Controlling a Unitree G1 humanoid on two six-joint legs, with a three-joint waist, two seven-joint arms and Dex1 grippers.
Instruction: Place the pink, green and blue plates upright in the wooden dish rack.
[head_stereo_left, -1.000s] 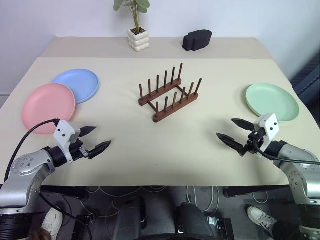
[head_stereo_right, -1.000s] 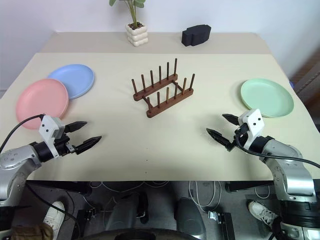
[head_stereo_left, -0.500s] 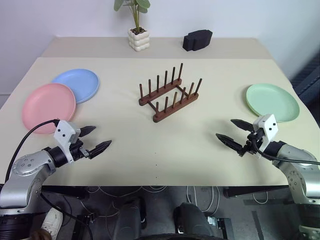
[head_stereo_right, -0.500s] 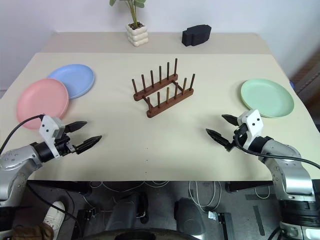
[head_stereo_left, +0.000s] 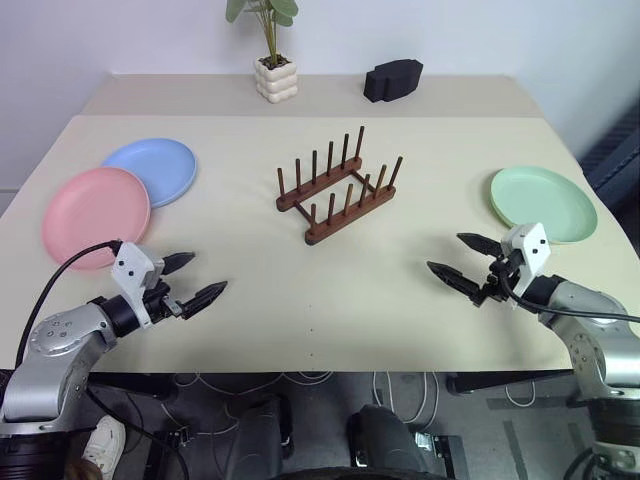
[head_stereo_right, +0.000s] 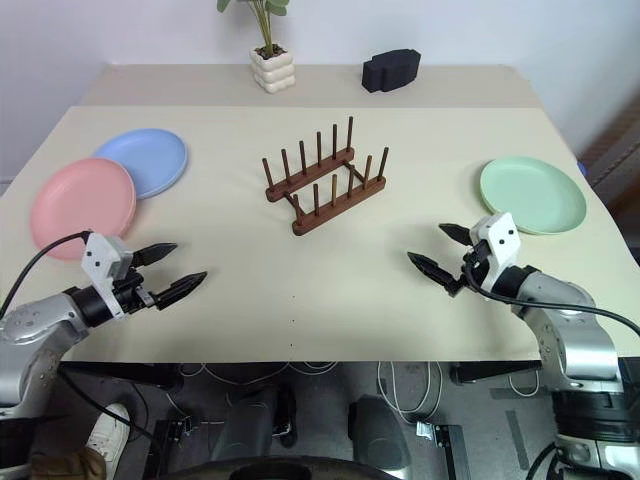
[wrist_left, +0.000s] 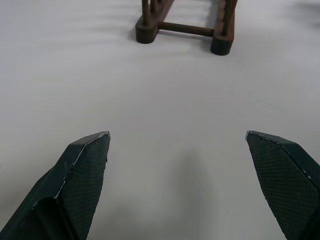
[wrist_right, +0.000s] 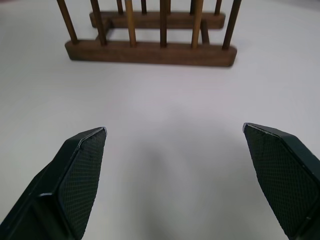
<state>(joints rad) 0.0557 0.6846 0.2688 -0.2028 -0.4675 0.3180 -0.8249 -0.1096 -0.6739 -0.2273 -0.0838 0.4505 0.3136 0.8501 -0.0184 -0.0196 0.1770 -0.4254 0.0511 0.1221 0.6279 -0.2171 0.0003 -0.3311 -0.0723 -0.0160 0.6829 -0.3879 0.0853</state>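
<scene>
Nothing racked yet; rack (head_stereo_left: 340, 186) empty mid-table; pink plate (head_stereo_left: 96, 203) and blue plate (head_stereo_left: 151, 170) overlapping far left, green plate (head_stereo_left: 543, 203) far right. Left gripper (head_stereo_left: 193, 279) and right gripper (head_stereo_left: 468, 263) both wide open, holding nothing. Probably best to grab a rim edge-on, then tilt upright between pegs; go slow, thin rims slip.

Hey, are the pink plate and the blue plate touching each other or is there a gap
Touching. In the left eye view the pink plate overlaps the near edge of the blue plate, with no table showing between them.
</scene>
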